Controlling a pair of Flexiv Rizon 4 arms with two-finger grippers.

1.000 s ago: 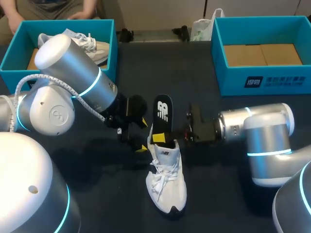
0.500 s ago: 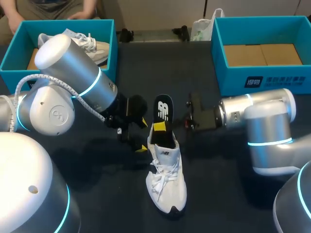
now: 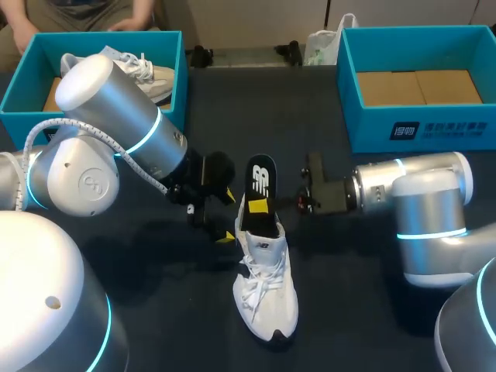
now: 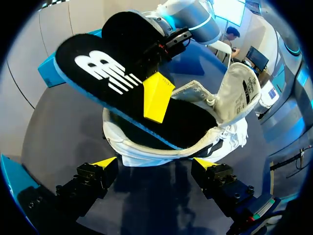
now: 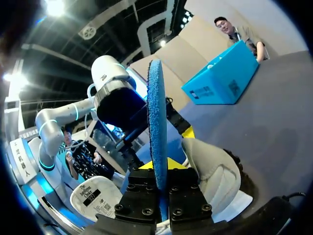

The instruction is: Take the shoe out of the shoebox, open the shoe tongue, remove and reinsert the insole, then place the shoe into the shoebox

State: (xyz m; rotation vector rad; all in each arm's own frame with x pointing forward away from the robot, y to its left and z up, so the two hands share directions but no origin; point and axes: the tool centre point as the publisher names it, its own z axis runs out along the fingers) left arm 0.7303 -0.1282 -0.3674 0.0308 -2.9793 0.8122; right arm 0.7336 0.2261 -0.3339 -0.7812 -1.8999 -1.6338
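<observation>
1. Here, the right gripper [image 5: 160,172] is clamped on the insole [image 5: 156,107], with its two fingers pressed together against either face of the thin blue edge.
2. The insole stands tilted. Its black top with the white logo faces upward in the head view. Its upper end is raised clear, and its lower end is down inside the white shoe [image 3: 267,288].
3. The left gripper [image 4: 155,164] is spread wide and holds nothing. The shoe's heel lies just ahead of the gap between its yellow tips, and neither finger visibly touches it.
4. The shoe rests on its sole on the dark table [image 3: 341,310], between the two arms, with its toe pointing toward the robot. Its tongue [image 4: 239,93] is lifted back over the laces.
5. Well apart from the shoe, the left shoebox [image 3: 22,84] at the far left corner holds a second white shoe [image 3: 151,76]. The right shoebox [image 3: 422,124] at the far right corner shows its cardboard floor.
</observation>
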